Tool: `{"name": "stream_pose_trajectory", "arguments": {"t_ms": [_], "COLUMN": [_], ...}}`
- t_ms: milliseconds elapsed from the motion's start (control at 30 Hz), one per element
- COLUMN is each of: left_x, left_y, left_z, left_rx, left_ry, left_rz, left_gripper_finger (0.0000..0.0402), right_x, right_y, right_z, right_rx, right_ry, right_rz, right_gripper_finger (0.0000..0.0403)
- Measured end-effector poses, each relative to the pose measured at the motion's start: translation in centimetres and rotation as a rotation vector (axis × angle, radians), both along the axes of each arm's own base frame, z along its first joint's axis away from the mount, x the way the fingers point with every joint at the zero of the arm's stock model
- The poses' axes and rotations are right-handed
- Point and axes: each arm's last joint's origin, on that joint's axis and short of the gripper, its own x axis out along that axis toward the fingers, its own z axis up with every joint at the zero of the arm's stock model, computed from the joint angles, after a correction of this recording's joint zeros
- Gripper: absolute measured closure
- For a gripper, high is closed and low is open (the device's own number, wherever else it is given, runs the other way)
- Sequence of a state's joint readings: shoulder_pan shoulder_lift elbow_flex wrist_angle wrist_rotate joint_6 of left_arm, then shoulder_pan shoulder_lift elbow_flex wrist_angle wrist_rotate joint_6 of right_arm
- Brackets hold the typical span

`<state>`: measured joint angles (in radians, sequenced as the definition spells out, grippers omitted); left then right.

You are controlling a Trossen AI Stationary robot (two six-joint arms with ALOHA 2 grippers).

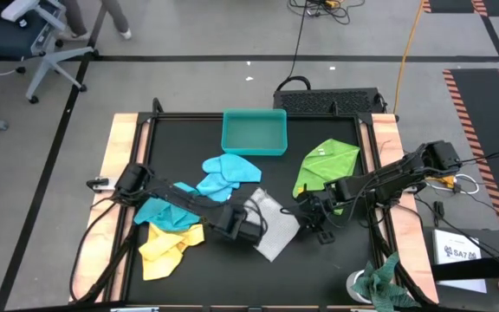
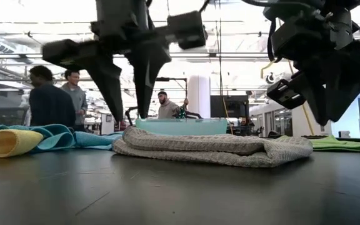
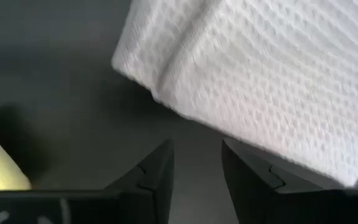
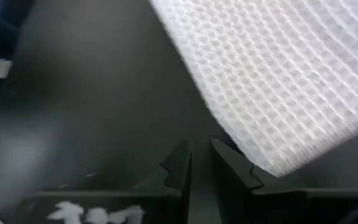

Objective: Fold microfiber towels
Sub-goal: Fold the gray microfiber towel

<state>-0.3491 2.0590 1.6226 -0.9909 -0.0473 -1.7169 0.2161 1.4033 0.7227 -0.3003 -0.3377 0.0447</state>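
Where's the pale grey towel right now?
In the high view, the pale grey towel lies folded at the table's centre, between the left gripper and the right gripper, below the teal tray.

Even overhead light falls on the table (image 1: pixel 232 277) in the high view, which is sharp, with only soft, short shadows under the arms. The low view is strongly backlit: ceiling strip lights and bright windows behind blow out to white, both arms read as black silhouettes, and the near tabletop lies dim and out of focus with a dull sheen. Both wrist views are soft. In them, the pale grey towel (image 3: pixel 260 81) is bright, nearly washed out, while the dark fingers (image 3: pixel 154 180) blur at close range.
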Motion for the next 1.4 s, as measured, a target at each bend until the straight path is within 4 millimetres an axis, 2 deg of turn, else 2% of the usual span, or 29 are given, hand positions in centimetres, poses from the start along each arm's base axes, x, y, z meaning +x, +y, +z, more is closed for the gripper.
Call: {"name": "stream_pose_trajectory", "arguments": {"t_ms": [100,167,300,467,667,833,1133,1400], "left_x": [-0.3,-0.3,-0.1,1.3,1.7,1.6,1.5,1.1], "left_y": [-0.7,-1.0,-1.9,-2.4,-2.0,-1.4,-1.4,-1.2], "left_z": [0.0,0.0,0.2,0.7,0.8,0.6,0.6,0.0], "left_rx": [0.050,0.104,0.248,0.372,0.400,0.359,0.529,0.565], "left_ry": [-0.025,-0.052,-0.126,-0.247,-0.239,-0.194,-0.119,-0.055], "left_rz": [0.046,0.008,-0.261,-0.605,-0.910,-1.059,-1.547,-1.675], "left_gripper_finger": [0.0266,0.0266,0.0274,0.0305,0.0338,0.0350,0.0308,0.0251], "right_x": [-0.2,-0.2,-0.2,-0.1,0.0,0.2,0.4,1.0], "right_y": [-0.1,-0.2,-0.1,-0.4,-0.9,-1.1,-2.2,-2.3], "right_z": [-0.1,-0.1,-0.1,-0.1,-0.1,-0.1,0.0,0.3], "right_rx": [-0.028,-0.031,-0.032,-0.018,0.007,0.023,0.154,0.257], "right_ry": [0.018,0.017,0.013,0.029,0.057,0.053,0.173,0.172], "right_rz": [-0.014,-0.007,0.004,-0.039,-0.115,-0.150,-0.429,-0.565], "right_gripper_finger": [0.0353,0.0353,0.0353,0.0353,0.0353,0.0343,0.0274,0.0228]}}
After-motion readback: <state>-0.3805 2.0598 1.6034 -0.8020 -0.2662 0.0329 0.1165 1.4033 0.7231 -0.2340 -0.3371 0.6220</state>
